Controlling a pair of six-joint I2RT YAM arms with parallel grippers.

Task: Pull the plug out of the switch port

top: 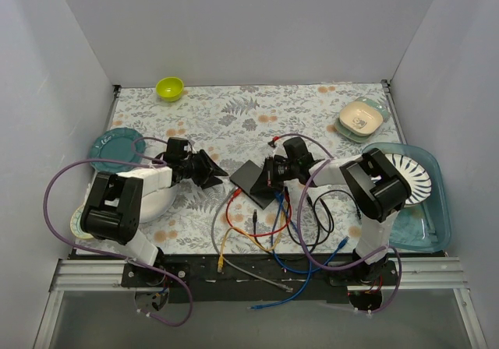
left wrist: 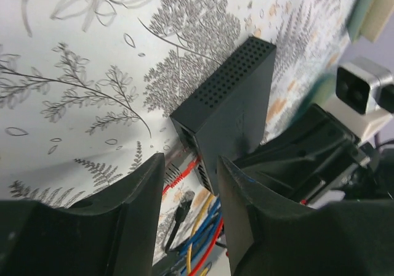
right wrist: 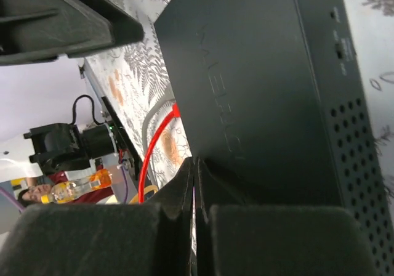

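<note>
The switch [top: 249, 179], a flat black box, lies mid-table with its port edge facing near-left. A red cable [top: 231, 202] runs into that edge; in the left wrist view its plug [left wrist: 183, 170] sits at the ports below the switch [left wrist: 231, 106]. My left gripper [top: 216, 174] is open and empty just left of the switch; the left wrist view [left wrist: 189, 180] shows its jaws apart, framing the port edge. My right gripper [top: 270, 181] is shut, its tips [right wrist: 196, 165] resting on the switch's top [right wrist: 258, 85]. The red cable [right wrist: 149, 159] leaves the port edge.
Loose red, blue, yellow, black and grey cables [top: 273, 236] tangle near the front edge. A loose black plug [left wrist: 182, 207] lies by them. A green bowl [top: 169, 89], teal plate [top: 115, 148], white bowl [top: 154, 202], beige dish [top: 362, 118] and a teal tray [top: 433, 216] ring the table.
</note>
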